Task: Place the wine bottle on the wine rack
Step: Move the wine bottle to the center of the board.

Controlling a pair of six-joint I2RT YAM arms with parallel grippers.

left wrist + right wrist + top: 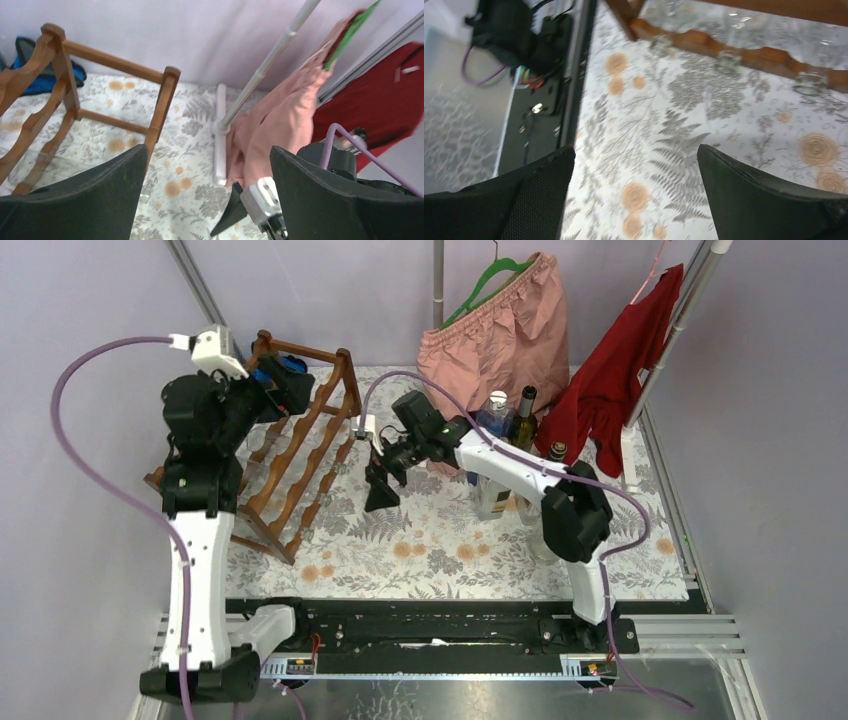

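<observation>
The reddish-brown wooden wine rack (305, 455) stands at the left of the table. Its top corner shows in the left wrist view (65, 75), and its lower rail shows in the right wrist view (744, 47) with clear glass bottle necks (726, 60) sticking out. A dark green wine bottle (521, 418) stands upright at the back, beside a clear bottle (493, 420). My left gripper (283, 388) (209, 200) is open and empty above the rack's far end. My right gripper (383, 488) (636, 195) is open and empty over the cloth, right of the rack.
A floral cloth (450, 540) covers the table. Pink shorts on a green hanger (500, 330) and a red garment (620, 370) hang at the back. A white pole base (220, 140) lies on the cloth. A blue object (30, 75) sits behind the rack. Another bottle (556, 452) stands near the red garment.
</observation>
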